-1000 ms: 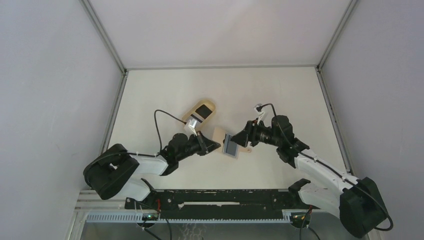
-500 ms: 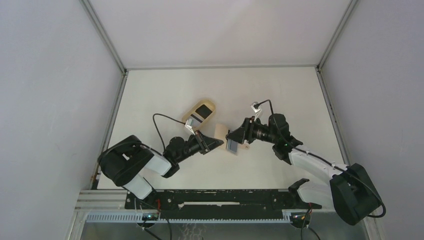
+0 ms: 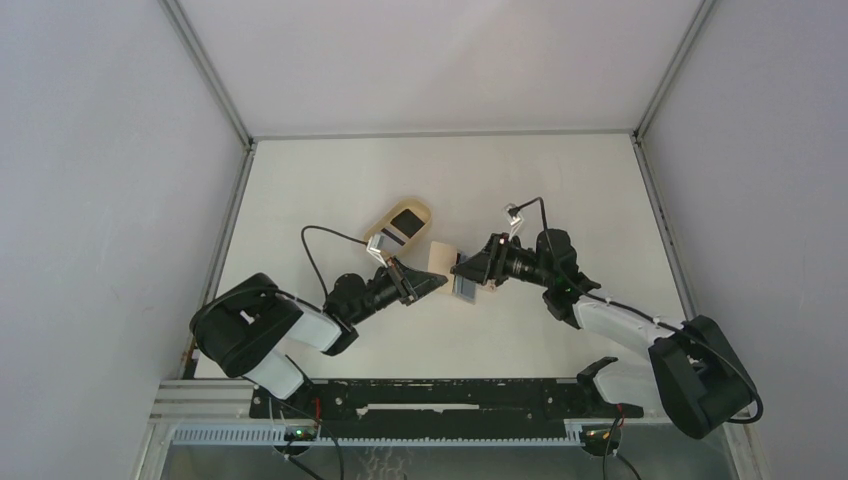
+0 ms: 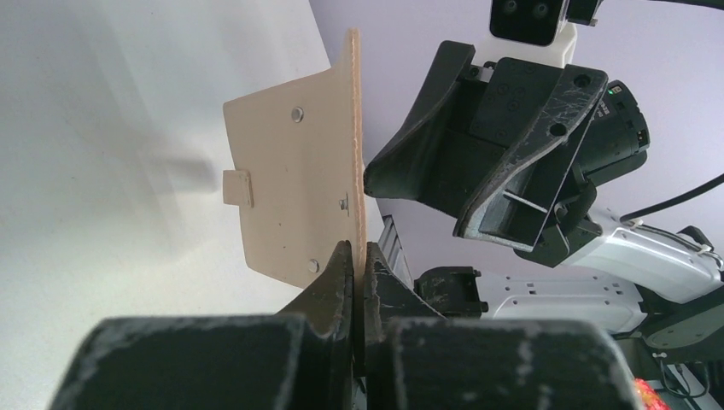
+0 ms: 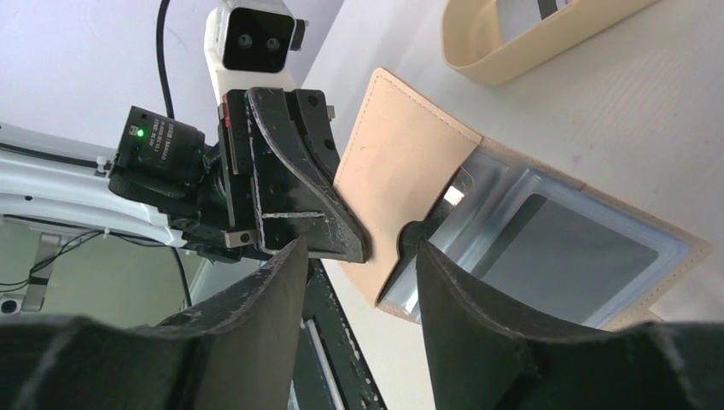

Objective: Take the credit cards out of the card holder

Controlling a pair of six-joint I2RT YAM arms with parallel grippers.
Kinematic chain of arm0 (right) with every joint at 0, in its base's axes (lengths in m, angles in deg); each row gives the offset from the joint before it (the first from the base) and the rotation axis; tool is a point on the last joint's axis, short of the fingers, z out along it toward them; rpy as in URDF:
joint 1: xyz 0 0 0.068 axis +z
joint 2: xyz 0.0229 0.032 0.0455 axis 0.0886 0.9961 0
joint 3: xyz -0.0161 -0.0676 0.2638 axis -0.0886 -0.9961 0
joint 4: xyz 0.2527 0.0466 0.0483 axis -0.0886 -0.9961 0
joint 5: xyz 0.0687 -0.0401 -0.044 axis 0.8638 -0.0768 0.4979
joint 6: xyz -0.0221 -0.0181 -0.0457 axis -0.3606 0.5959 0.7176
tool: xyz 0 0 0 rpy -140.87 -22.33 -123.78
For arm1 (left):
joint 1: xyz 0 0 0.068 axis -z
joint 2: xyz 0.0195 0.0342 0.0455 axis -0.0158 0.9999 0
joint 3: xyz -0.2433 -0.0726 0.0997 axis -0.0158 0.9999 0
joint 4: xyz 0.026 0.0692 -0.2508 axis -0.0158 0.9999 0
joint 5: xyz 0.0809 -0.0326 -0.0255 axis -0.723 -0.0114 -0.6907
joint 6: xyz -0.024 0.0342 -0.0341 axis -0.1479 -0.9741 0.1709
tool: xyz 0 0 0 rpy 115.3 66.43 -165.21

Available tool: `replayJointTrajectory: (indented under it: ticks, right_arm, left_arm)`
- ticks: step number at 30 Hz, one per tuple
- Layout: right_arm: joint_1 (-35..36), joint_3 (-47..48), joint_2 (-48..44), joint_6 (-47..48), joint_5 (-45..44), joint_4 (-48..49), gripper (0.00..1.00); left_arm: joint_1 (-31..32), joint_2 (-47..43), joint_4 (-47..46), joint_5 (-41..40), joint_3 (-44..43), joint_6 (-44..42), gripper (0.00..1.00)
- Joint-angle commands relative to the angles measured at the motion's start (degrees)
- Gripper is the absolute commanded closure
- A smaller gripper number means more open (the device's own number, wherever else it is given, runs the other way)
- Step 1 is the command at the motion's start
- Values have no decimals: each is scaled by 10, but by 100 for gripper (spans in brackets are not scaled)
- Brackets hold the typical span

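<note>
The tan card holder (image 3: 440,259) is held open above the middle of the table, its flap (image 4: 299,188) raised on edge. My left gripper (image 4: 357,252) is shut on the flap's lower edge and also shows in the top view (image 3: 430,283). The grey-blue inside (image 5: 512,205) is up off the table and holds a grey credit card (image 5: 572,256) in its pocket. My right gripper (image 5: 359,265) is open, close over the holder's near edge, facing the left gripper; it also shows in the top view (image 3: 470,272). A black card (image 3: 406,218) and a pale card (image 3: 392,238) lie in the tray.
The beige oval tray (image 3: 383,225) with a raised rim stands just behind the left gripper, and its rim shows in the right wrist view (image 5: 504,64). The two grippers nearly touch. The frame rail (image 3: 440,395) runs along the near edge.
My right gripper has moved slightly left, still close to the card holder. The holder has shifted slightly back and left, with its flap held up by the left gripper.
</note>
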Motion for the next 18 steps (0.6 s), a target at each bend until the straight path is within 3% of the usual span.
replayJointTrajectory:
  ticks: [1, 18]
  right_arm:
    - [-2, 2, 7, -22, 12, 61, 45]
    - [0, 2, 20, -20, -4, 40, 46]
  left_arm:
    - [-4, -11, -47, 7, -9, 8, 100]
    - [-9, -28, -47, -1, -5, 4, 100]
